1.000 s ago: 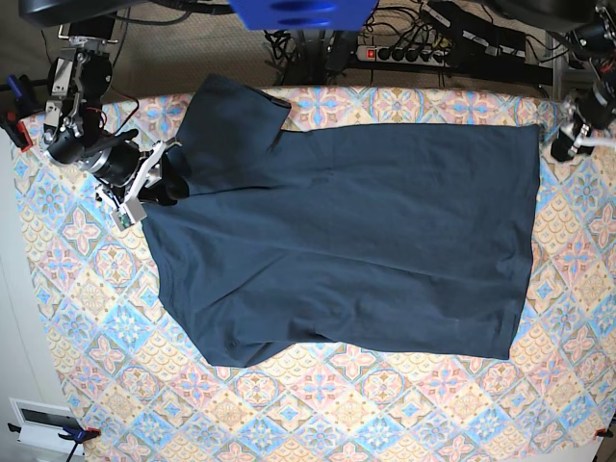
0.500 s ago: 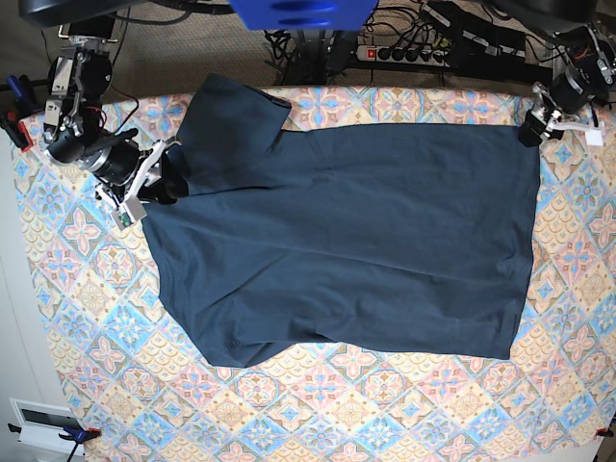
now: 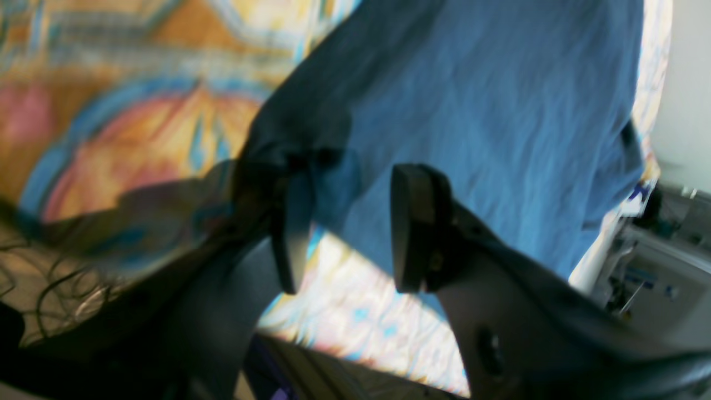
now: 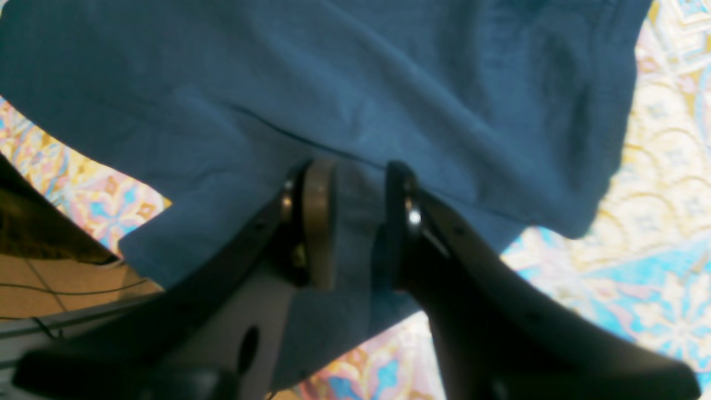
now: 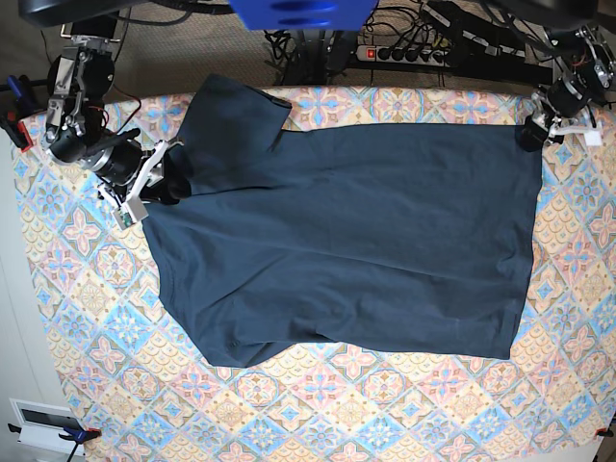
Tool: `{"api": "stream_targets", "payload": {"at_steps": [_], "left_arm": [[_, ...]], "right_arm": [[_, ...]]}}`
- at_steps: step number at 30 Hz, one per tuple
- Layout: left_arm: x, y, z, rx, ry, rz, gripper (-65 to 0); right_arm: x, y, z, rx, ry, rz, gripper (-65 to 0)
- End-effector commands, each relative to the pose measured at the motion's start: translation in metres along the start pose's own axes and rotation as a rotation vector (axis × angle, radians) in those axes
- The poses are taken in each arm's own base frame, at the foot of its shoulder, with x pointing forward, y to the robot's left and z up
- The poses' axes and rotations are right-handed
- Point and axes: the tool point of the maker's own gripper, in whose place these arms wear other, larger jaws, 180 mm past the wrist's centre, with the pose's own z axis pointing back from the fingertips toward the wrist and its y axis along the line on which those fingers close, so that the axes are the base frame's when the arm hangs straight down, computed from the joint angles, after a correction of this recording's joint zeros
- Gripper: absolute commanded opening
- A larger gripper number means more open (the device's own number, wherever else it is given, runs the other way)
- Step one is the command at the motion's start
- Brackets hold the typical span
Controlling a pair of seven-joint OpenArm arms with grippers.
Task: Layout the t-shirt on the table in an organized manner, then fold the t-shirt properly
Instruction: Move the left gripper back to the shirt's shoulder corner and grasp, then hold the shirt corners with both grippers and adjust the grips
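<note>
The dark navy t-shirt (image 5: 356,231) lies spread flat on the patterned table (image 5: 385,404), collar end to the left and hem to the right; one sleeve (image 5: 236,106) points toward the far edge. My right gripper (image 5: 166,186) is at the shirt's left end, and in the right wrist view it (image 4: 355,222) is part open, with a fold of the t-shirt (image 4: 389,83) between its fingers. At the hem's far right corner my left gripper (image 5: 531,133) hovers. The left wrist view shows it (image 3: 353,222) open, with the t-shirt (image 3: 489,122) corner lying between and beyond the fingers.
A power strip (image 5: 404,53) and cables run behind the table's far edge. A blue housing (image 5: 303,12) hangs at top centre. A white box (image 5: 43,423) sits off the table's front left corner. Patterned cloth shows along the near and right sides.
My left gripper has come in from the far right edge to the hem's far corner. The right gripper and the shirt have stayed put.
</note>
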Motion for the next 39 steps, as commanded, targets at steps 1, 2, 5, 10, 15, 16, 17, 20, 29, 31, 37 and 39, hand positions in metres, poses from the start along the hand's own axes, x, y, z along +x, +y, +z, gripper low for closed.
{"api": "stream_targets", "payload": {"at_steps": [1, 2, 5, 10, 15, 16, 17, 20, 29, 31, 37, 39], "left_arm": [[0.002, 0.004, 0.004, 0.027, 0.007, -0.018, -41.5], [0.005, 0.001, 0.004, 0.012, 0.003, -0.027, -41.5], [0.023, -0.007, 0.011, -0.017, -0.037, -0.081, -42.6], [0.034, -0.009, 0.018, -0.025, -0.050, -0.110, -52.7], [0.023, 0.005, 0.030, -0.018, -0.026, -0.080, -50.3], [0.022, 0.008, 0.032, -0.009, -0.023, -0.079, -49.2], [0.021, 0.011, 0.033, -0.001, -0.023, -0.077, -48.1], [0.020, 0.013, 0.034, 0.004, -0.022, -0.076, -44.3], [0.024, 0.003, 0.025, -0.023, -0.034, -0.071, -39.7], [0.028, -0.001, 0.022, -0.021, -0.041, -0.084, -39.7], [0.021, 0.001, 0.003, -0.003, -0.027, -0.065, -39.8], [0.022, 0.000, 0.003, -0.005, -0.028, -0.068, -39.9]], "right_arm": [[0.015, 0.000, 0.005, 0.004, -0.051, 0.021, -50.4], [0.015, 0.000, 0.005, 0.004, -0.051, 0.021, -50.4], [0.000, 0.004, 0.006, 0.009, -0.020, 0.000, -50.4], [-0.002, 0.012, 0.012, 0.012, -0.018, 0.018, -50.4], [0.000, 0.013, 0.013, 0.012, -0.021, 0.024, -50.4], [0.000, 0.013, 0.013, 0.012, -0.021, 0.024, -50.4], [0.000, 0.013, 0.013, 0.012, -0.021, 0.024, -50.4], [0.000, 0.014, 0.012, 0.014, -0.020, 0.024, -50.4], [0.000, 0.018, 0.010, 0.021, -0.033, 0.011, -50.4], [0.000, 0.018, 0.010, 0.020, -0.034, 0.009, -50.4], [0.001, 0.018, 0.010, 0.021, -0.034, 0.011, -50.4], [-0.005, 0.020, 0.011, 0.023, -0.024, 0.003, -50.4]]}}
